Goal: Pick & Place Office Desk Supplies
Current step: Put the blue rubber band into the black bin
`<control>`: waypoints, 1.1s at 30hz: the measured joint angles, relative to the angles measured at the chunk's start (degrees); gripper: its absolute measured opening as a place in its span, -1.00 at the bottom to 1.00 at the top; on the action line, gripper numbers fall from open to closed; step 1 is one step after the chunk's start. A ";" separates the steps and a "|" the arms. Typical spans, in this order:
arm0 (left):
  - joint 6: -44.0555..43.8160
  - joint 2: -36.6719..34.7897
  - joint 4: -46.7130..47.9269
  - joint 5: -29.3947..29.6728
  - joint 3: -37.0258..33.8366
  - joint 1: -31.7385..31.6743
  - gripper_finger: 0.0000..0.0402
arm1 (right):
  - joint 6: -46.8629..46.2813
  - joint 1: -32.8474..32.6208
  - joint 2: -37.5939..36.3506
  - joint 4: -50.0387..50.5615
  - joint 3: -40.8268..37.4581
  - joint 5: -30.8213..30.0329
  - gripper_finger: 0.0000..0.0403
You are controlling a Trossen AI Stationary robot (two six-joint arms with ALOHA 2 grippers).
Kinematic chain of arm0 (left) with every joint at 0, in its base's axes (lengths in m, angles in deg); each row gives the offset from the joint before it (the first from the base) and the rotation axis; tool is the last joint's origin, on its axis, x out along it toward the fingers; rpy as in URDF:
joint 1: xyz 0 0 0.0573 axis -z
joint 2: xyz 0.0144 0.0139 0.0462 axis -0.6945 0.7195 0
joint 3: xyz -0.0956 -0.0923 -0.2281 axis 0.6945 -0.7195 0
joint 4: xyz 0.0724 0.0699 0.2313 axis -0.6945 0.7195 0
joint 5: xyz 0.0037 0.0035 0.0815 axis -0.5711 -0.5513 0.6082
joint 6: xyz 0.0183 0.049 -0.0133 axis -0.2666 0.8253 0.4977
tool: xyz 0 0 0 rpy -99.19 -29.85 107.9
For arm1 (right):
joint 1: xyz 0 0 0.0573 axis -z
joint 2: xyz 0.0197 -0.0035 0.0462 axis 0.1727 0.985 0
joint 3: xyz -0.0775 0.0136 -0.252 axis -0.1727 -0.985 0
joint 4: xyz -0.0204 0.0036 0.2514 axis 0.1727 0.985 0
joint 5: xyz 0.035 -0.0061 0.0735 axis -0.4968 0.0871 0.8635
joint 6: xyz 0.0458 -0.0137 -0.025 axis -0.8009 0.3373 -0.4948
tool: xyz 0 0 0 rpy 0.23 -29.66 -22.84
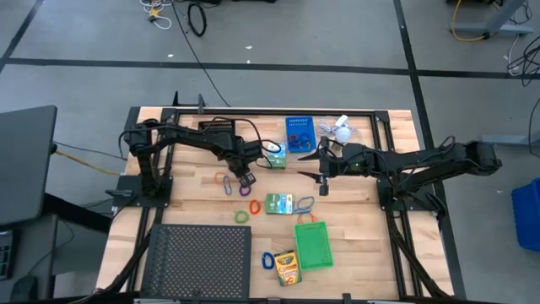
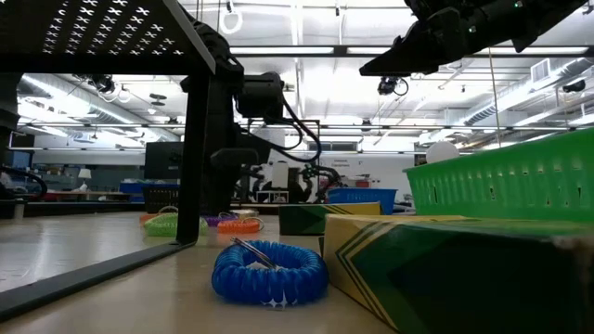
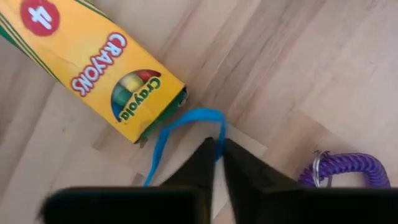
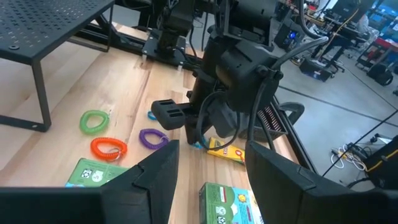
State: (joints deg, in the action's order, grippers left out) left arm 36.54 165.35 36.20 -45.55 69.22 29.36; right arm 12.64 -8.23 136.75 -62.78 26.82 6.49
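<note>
Jaws of the left gripper (image 3: 215,151) pinch a blue rubber-band loop (image 3: 180,127) lying on the worktop (image 1: 354,262) beside the yellow crayon box (image 3: 93,62); right gripper (image 1: 323,169) hovers, jaws wide.

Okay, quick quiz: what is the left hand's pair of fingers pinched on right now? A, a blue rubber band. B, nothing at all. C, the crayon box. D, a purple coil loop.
A: in the left wrist view the left hand has its fingers closed on the blue rubber band, beside the crayon box, with the purple coil loop lying apart.
</note>
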 joint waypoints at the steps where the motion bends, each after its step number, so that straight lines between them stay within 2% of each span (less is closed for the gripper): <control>1: 0.25 0.00 -0.16 0.13 -0.02 0.00 -0.93 | -0.04 0.00 0.00 0.00 0.00 0.00 -0.05; 15: 5.23 -1.32 0.31 2.79 5.84 2.12 -0.99 | -0.17 0.00 0.00 0.03 0.00 -0.01 -0.05; 28: 7.75 -13.70 1.37 10.80 5.99 1.38 -0.99 | -0.15 0.01 0.00 0.00 0.00 -0.01 -0.05; 33: 10.11 -18.87 1.02 11.53 5.99 -0.73 -0.99 | -0.17 0.02 0.00 -0.57 0.00 1.01 -0.05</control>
State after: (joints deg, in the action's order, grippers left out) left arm 46.65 146.48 37.22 -34.02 75.21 28.62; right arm 12.47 -8.21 136.75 -63.36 26.82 7.50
